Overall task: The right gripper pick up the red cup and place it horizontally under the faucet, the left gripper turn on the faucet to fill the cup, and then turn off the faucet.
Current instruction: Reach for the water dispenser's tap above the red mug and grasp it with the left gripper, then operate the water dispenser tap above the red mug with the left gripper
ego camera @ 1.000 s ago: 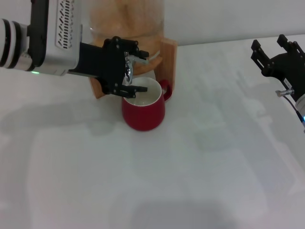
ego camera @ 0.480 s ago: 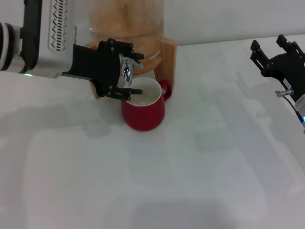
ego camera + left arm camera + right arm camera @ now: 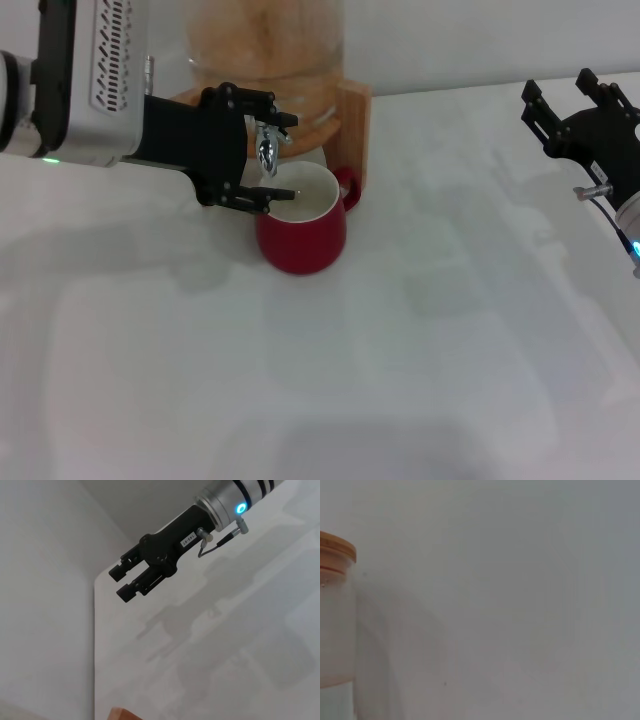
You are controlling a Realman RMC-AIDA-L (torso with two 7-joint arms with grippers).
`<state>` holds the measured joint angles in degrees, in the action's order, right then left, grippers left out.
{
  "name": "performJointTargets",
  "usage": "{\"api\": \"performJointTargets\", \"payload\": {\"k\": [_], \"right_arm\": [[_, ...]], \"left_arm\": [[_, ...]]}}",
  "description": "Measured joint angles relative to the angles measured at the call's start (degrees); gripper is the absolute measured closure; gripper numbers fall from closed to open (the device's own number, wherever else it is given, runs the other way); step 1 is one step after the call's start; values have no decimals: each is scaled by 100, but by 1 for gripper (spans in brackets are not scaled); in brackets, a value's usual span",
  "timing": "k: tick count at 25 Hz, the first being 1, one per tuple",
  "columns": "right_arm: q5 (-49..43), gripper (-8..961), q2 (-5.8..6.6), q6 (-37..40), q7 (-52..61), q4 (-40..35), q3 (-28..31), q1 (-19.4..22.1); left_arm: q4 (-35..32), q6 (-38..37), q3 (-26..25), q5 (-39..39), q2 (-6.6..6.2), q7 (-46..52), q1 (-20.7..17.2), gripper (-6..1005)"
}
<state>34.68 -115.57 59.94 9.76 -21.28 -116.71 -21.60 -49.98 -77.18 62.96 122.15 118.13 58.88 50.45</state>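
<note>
The red cup (image 3: pixel 300 228) stands upright on the white table (image 3: pixel 400 350), directly below the faucet (image 3: pixel 266 150) and against the wooden stand (image 3: pixel 352 125) of the clear dispenser (image 3: pixel 265 45). The left gripper (image 3: pixel 268 155) is at the faucet, fingers spread wide on either side of the spout, gripping nothing; its lower finger lies over the cup's rim. The right gripper (image 3: pixel 565 98) hangs well apart at the table's right edge, fingers parted and empty.

Clear dispenser (image 3: pixel 265 40) on a wooden stand (image 3: pixel 352 130), upon a white table (image 3: pixel 400 350).
</note>
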Motion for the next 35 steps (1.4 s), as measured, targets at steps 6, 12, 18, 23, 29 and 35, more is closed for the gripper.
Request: {"api": "performJointTargets", "payload": {"k": [6, 12, 18, 23, 29, 35], "right_arm": [[-8, 250, 0, 0, 0, -9, -1, -2], [-21, 250, 0, 0, 0, -9, -39, 2], [-17, 250, 0, 0, 0, -18, -61, 8], [-14, 250, 0, 0, 0, -26, -62, 9], [-13, 250, 0, 11, 35, -26, -66, 14], [-23, 250, 0, 117, 139, -26, -173, 27]], "left_arm": [[-69, -66, -3, 11, 9, 53, -20, 257], [-167, -75, -42, 6, 32, 34, -70, 258], [-355, 129, -59, -17, 69, -8, -143, 258], [-622, 141, -52, -95, 80, 62, -253, 258], [-1545, 86, 422, -617, 116, 515, -955, 259], [-2391, 89, 731, -1470, 129, 862, -1923, 259]]}}
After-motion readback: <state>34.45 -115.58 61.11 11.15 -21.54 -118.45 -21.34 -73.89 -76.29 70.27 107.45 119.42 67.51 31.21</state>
